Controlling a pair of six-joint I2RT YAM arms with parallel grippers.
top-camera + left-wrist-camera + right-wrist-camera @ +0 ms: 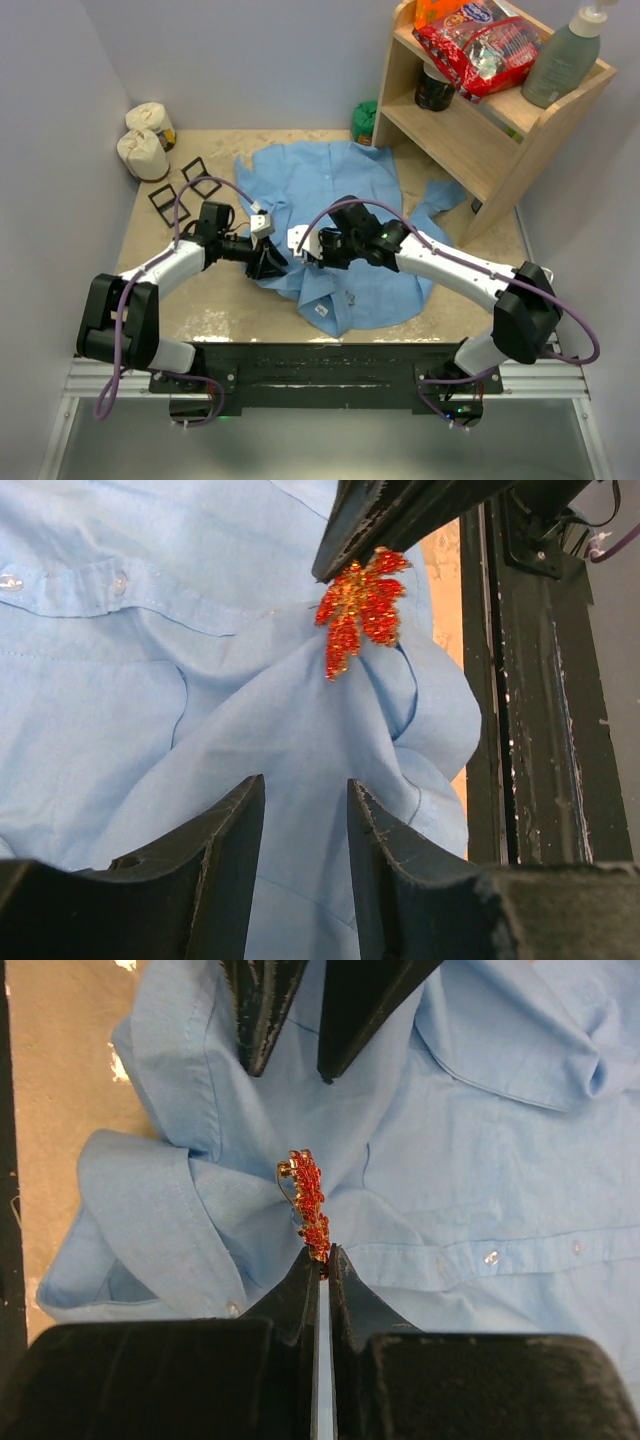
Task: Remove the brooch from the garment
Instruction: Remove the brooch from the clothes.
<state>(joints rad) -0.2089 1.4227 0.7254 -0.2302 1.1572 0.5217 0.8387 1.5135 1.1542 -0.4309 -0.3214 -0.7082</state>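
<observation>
1. Two fingers of the left gripper (pixel 305 798) stand partly apart with nothing between them; only light-blue cloth shows through the gap. The gripper hangs low over the bunched front of the shirt (pixel 330 185).
2. Straight ahead of those parted fingers, near them but not touching, is the red and gold glitter brooch (pixel 308 1205), shaped like a leaf.
   - It sits between the two grippers, raised above a ridge of cloth just beside the button placket (pixel 530 1252).
   - In the right wrist view its long axis runs directly out from the right fingertips toward the left gripper, so the two grippers face each other along it.
   - A thin gold pin (pixel 286 1172) shows at the far end.
3. Closed tight on the near tip of the brooch is the right gripper (pixel 320 1258), so the right arm is the one in contact.
   - In the left wrist view, folds of the shirt lie behind the brooch, which is already free of the cloth.
   - The coming move probably has the right gripper bring the brooch toward the left gripper.
</observation>
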